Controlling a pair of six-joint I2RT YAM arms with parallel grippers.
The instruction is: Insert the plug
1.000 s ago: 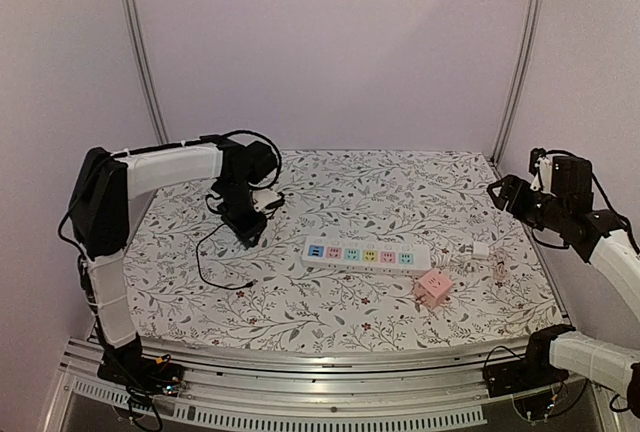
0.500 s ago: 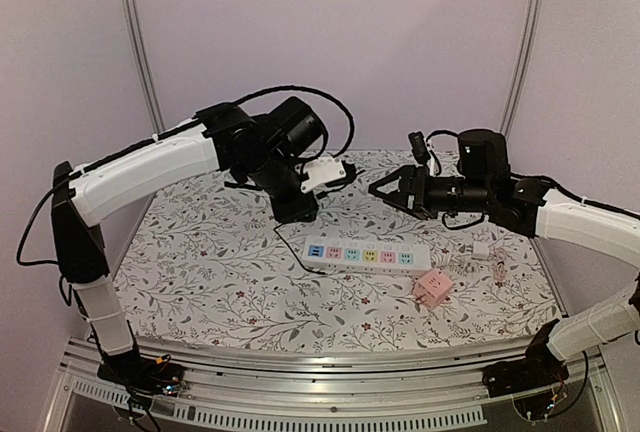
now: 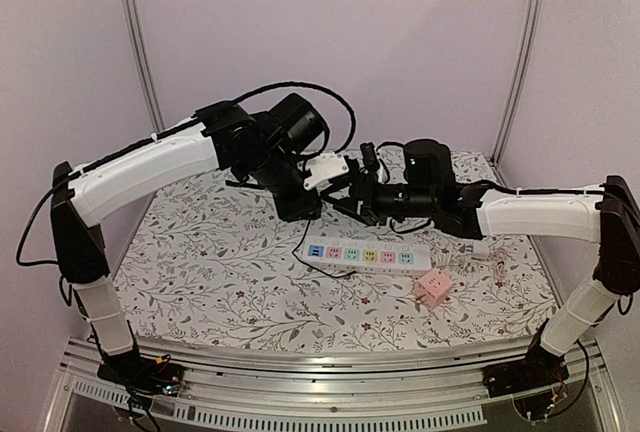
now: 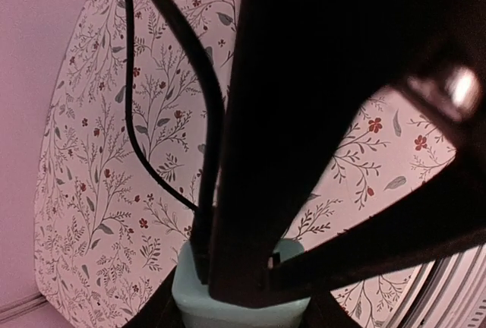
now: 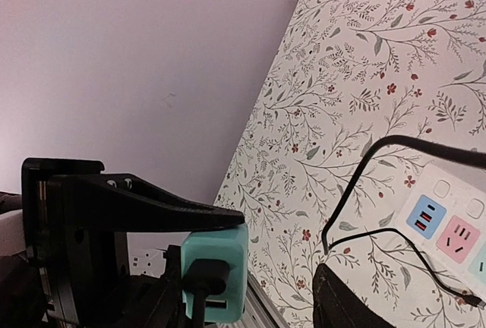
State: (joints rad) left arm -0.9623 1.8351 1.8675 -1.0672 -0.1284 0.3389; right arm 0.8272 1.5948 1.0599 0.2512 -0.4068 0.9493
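My left gripper (image 3: 320, 178) is shut on the plug (image 3: 328, 169), a pale teal block held in the air over the back of the table. A black cable (image 3: 300, 240) hangs from it. In the left wrist view the plug (image 4: 241, 304) sits between my fingers, with the right arm's dark fingers crossing in front. My right gripper (image 3: 352, 192) stands open around the plug (image 5: 216, 267): one finger (image 5: 152, 203) lies along its top, the other finger (image 5: 353, 301) is apart from it. The white power strip (image 3: 366, 255) with coloured sockets lies on the table below.
A pink cube adapter (image 3: 433, 288) lies right of the strip's front. A small white plug (image 3: 482, 250) with its cord sits at the strip's right end. The cable runs across the flowered tablecloth (image 3: 220, 272). Metal posts (image 3: 140, 52) stand at the back corners.
My left arm lifted the plug off the table, then held still. My right arm swung in from the right edge to the plug, and its jaws have narrowed.
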